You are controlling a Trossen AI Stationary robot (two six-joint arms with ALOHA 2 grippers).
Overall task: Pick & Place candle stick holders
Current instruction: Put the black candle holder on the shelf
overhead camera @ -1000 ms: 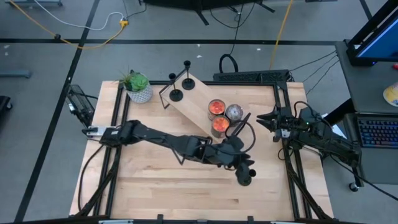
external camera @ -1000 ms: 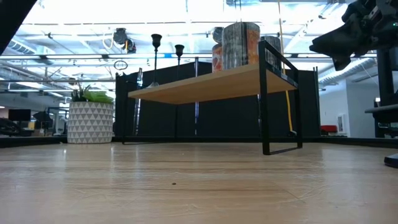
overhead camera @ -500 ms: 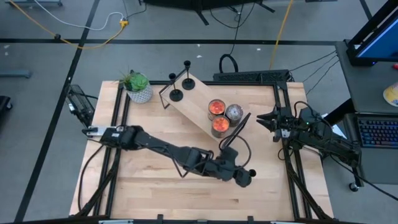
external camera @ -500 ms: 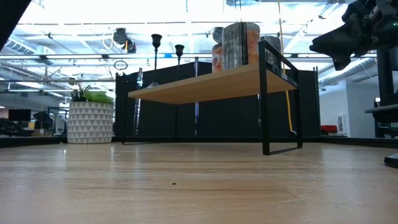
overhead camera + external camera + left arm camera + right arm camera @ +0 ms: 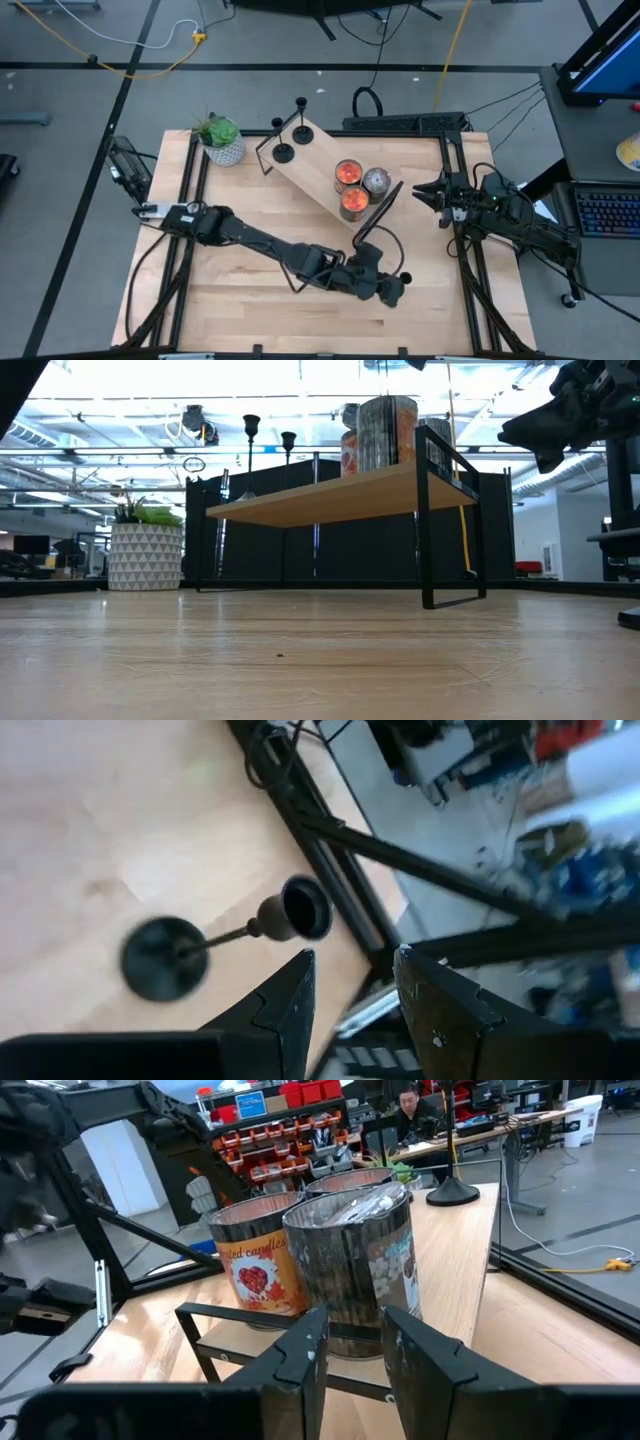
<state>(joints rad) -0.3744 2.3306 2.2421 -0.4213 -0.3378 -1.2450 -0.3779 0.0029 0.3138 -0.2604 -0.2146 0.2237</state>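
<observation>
The left arm reaches high across the table [image 5: 250,300] toward its near right part, and the left gripper [image 5: 393,291] hangs over a black candle stick holder [image 5: 205,942] that stands on the bare wood near the table's right edge. In the left wrist view the two dark fingers [image 5: 285,1005] stand apart with an open gap between them and nothing in it; the holder's small top cup sits just beyond the fingertips, clear of both, with its thin stem running away to the round base on the wood. Two more holders [image 5: 292,135] stand upright on the far left end of a wooden shelf [image 5: 310,165] with a black frame, and three candle jars [image 5: 355,185] sit together at the shelf's right end. A potted plant [image 5: 222,138] stands at the far left corner. The right gripper [image 5: 420,190] waits at the right edge of the table, pointing toward the jars, its fingers a narrow gap apart and empty.
</observation>
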